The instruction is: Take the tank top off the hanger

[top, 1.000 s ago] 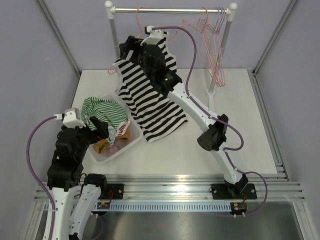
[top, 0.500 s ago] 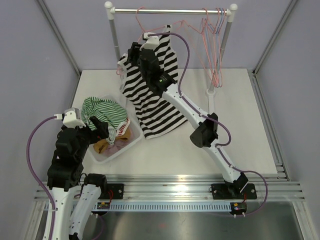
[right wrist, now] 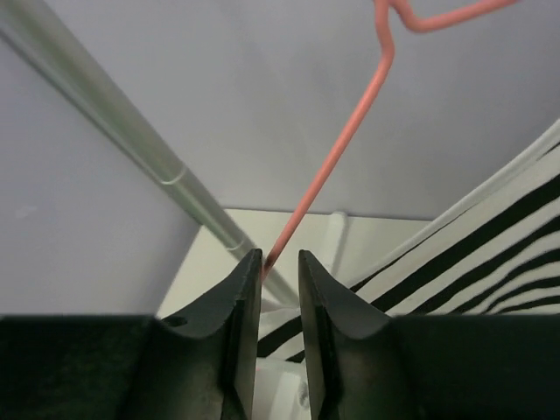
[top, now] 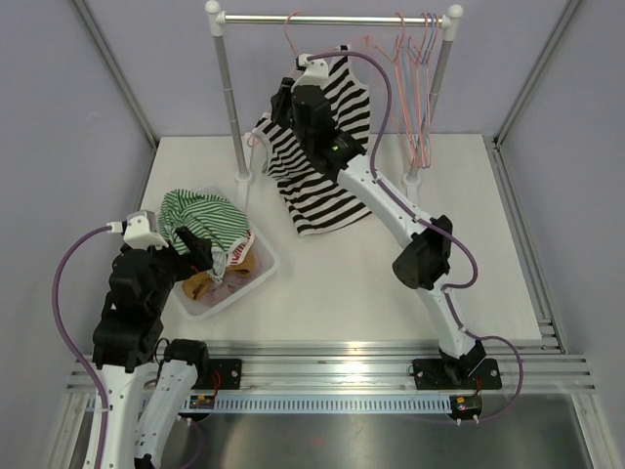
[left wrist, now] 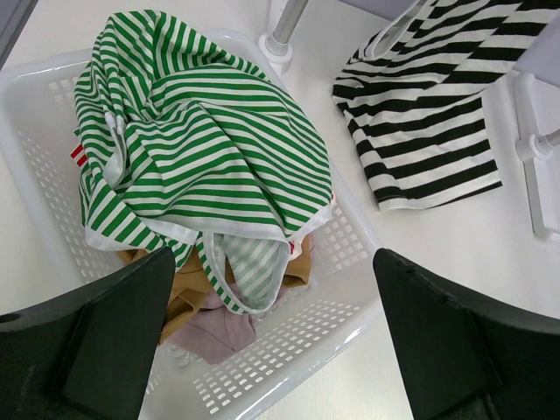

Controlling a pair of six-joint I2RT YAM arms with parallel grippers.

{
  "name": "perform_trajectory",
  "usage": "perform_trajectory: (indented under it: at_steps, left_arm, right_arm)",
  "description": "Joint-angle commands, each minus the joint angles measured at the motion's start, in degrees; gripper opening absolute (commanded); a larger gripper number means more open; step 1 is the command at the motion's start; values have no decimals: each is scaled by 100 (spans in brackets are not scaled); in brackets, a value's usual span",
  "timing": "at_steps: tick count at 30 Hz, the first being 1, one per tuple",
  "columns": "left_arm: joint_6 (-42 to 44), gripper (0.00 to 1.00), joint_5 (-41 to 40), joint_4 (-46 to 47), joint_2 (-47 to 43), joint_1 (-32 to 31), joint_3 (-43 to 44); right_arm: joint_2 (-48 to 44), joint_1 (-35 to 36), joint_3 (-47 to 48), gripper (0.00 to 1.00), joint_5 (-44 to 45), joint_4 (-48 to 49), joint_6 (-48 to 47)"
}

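The black-and-white striped tank top (top: 322, 186) hangs on a pink wire hanger (top: 291, 24) hooked over the rail, its hem touching the table. My right gripper (top: 281, 98) is up at the top's neckline. In the right wrist view its jaws (right wrist: 280, 258) stand a narrow gap apart, and the hanger's wire (right wrist: 337, 153) runs down into that gap against the left fingertip (right wrist: 252, 262). Striped cloth (right wrist: 490, 245) shows to the right. My left gripper (top: 200, 249) hovers wide open over the basket (left wrist: 289, 359), holding nothing; the left wrist view shows the top's hem (left wrist: 429, 114) beyond it.
The white basket (top: 256, 278) at left holds a green striped shirt (top: 200, 215) and other clothes. The rail (top: 332, 19) rests on a left pole (top: 231, 98) and a right pole. Several bare pink hangers (top: 420, 88) hang at the rail's right end.
My right arm has lowered and shifted right with the hanger and top, drawing the hem back off the table, and its jaws have narrowed. The left arm has not moved.
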Motion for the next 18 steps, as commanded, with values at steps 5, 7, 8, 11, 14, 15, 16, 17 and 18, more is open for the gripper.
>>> perform_trajectory:
  at_steps: [5, 7, 8, 11, 14, 15, 16, 17, 18]
  left_arm:
    - [60, 99, 122, 287, 67, -33, -15]
    - [60, 99, 122, 287, 76, -33, -24]
    - [60, 99, 113, 287, 85, -33, -15]
    - [60, 99, 113, 287, 76, -33, -33]
    - [60, 99, 104, 287, 102, -33, -15]
    - [60, 99, 96, 287, 111, -33, -15]
    - [60, 99, 95, 287, 111, -33, -24]
    - [60, 99, 95, 278, 111, -33, -15]
    - [60, 99, 95, 287, 111, -33, -15]
  right_arm:
    - [-908, -544, -152, 4, -1813, -362, 1058]
    - [-935, -659, -178, 1, -2217, -494, 1330]
    - [-953, -703, -196, 0, -2245, -521, 1349]
    - [-979, -765, -292, 24, -2544, -521, 1419]
    - [-848, -774, -231, 34, -2799, -477, 1533]
    - [-795, -783, -118, 36, -2904, -451, 1621]
    - [-725, -774, -30, 37, -3009, -442, 1665]
    - [-559, -774, 67, 39, -3063, -451, 1735]
    - [-470, -774, 251, 40, -3072, -442, 1832]
